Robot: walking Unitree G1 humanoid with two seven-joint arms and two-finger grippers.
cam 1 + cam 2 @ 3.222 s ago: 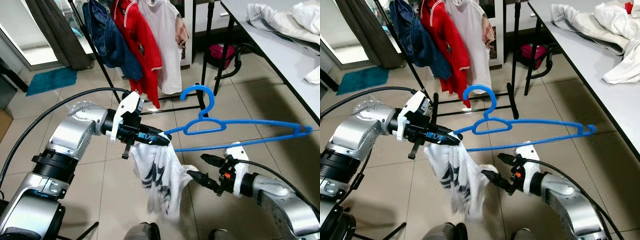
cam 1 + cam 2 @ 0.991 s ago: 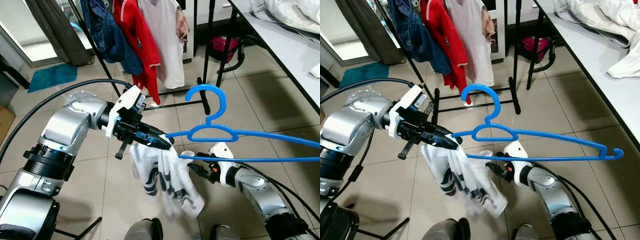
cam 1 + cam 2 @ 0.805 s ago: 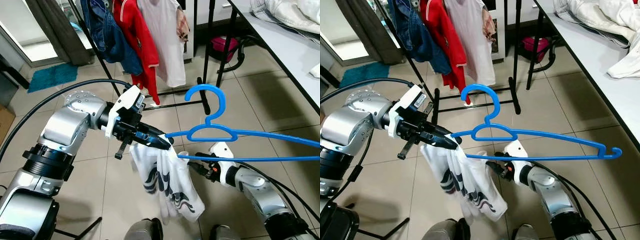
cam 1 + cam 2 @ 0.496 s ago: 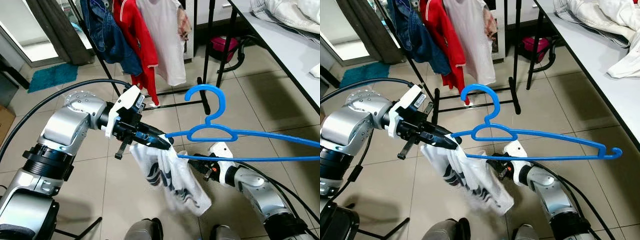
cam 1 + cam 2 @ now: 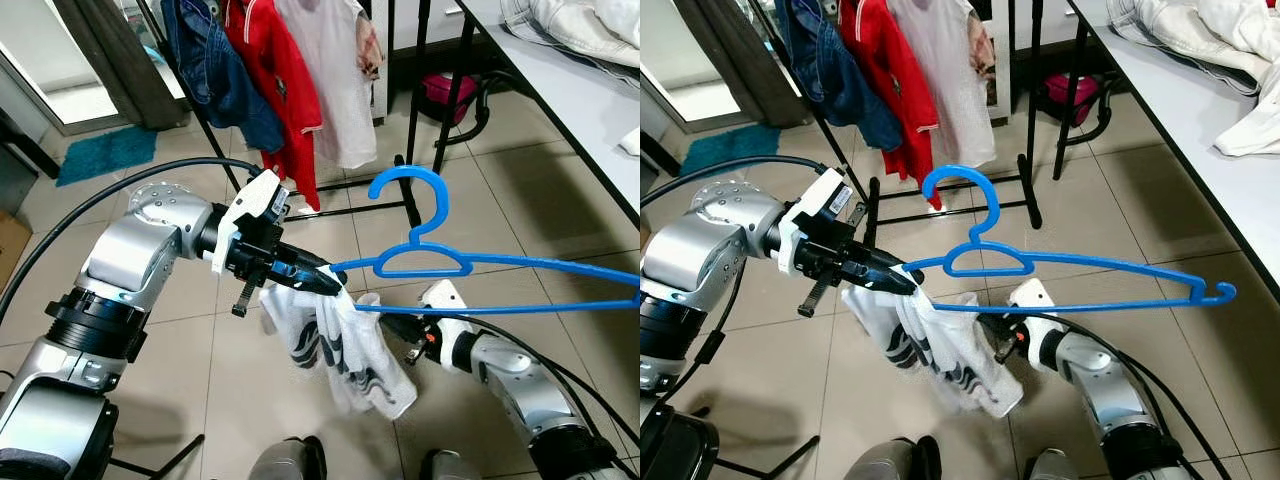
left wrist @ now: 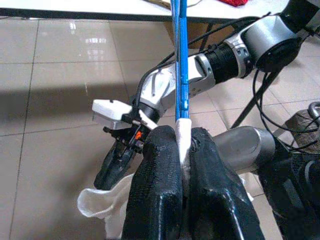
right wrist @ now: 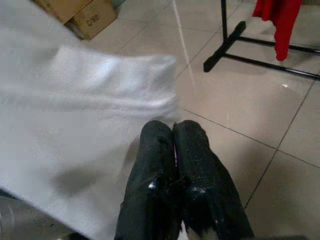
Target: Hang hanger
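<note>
My left gripper clamps one end of the blue hanger with a white garment draped there; its long axis runs rightward. My right gripper, fingers closed and empty, sits below. The clothes rack stands beyond on tiled floor.

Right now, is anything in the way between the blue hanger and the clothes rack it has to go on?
Nothing visible: open tiled floor lies between the blue hanger, held by the left gripper, and the clothes rack.
</note>
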